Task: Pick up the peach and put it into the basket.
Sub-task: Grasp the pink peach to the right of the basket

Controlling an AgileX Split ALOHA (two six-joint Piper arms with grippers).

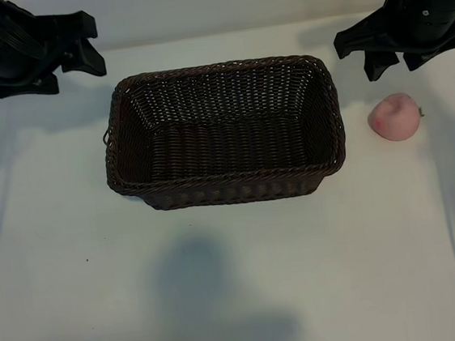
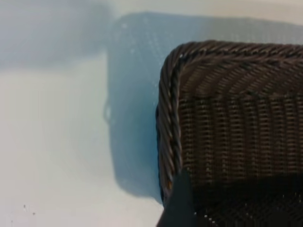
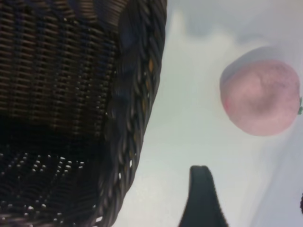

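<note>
Exterior view crops both spread, empty hands, left (image 1: 76,48) and right (image 1: 390,51), above peach (image 1: 395,117).

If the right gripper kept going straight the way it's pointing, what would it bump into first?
Probably the bare table beside the peach. The right gripper points down just behind the fruit, and its wrist view shows the peach off to one side; depth is unclear.
</note>
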